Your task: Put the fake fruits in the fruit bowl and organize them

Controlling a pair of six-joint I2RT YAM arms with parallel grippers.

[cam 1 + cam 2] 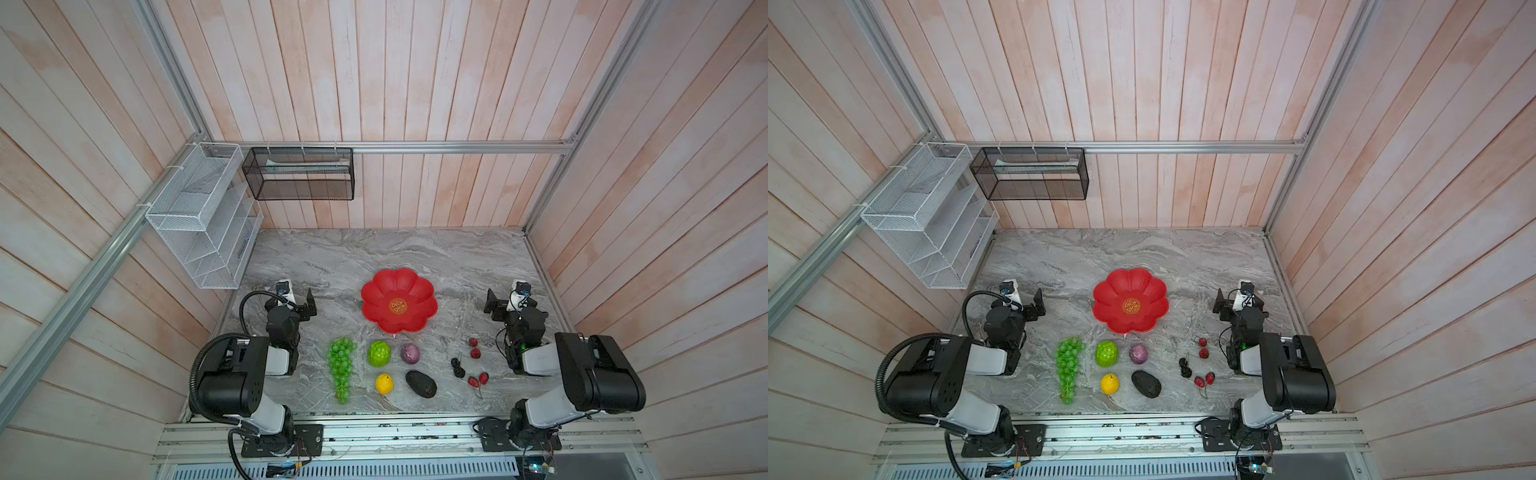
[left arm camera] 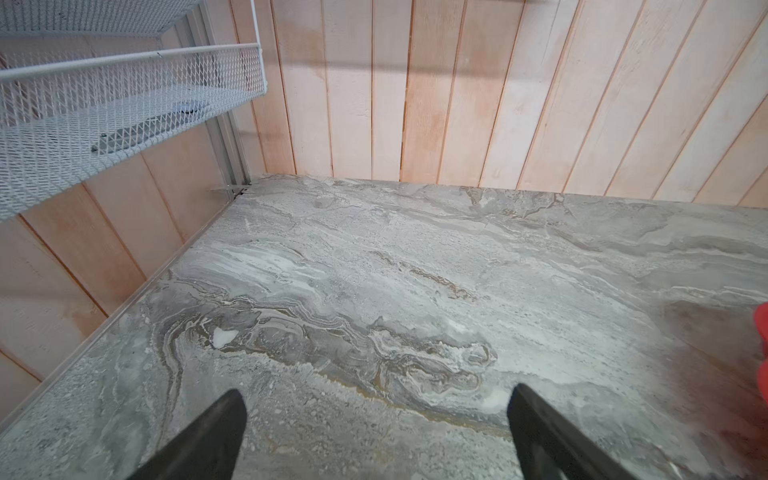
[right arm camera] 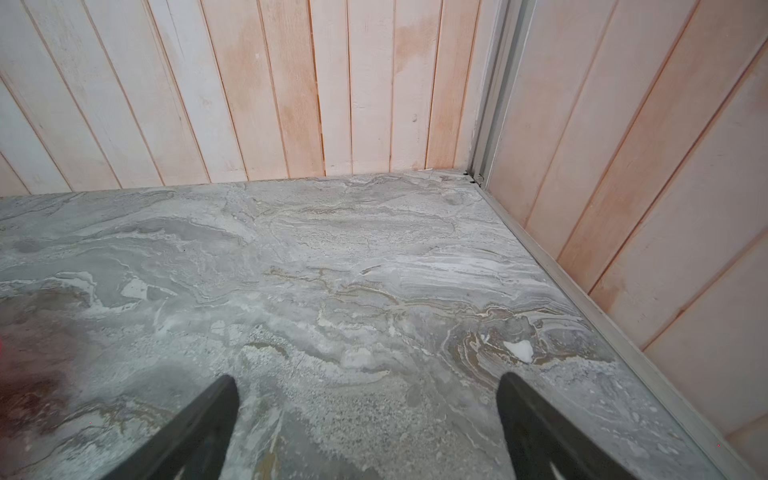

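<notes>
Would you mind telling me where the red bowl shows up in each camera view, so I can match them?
Top view: bowl in the middle of the table.
Top view: same spot, just left of picture centre.
Left wrist: a red sliver at the right edge.
Right wrist: a faint red trace at the left edge.
Shared landmark: table meeting the plank wall.

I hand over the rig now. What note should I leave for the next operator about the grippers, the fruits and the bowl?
Left gripper: open, empty, over bare table.
Right gripper: open, empty, over bare table.
Bowl: mid-table, empty.
Grapes, green ball, purple ball, lemon, avocado, red berries, black berries: all on the table, on the robot's side of the bowl.
Done: nothing yet. Left: every fruit into the bowl.
</notes>
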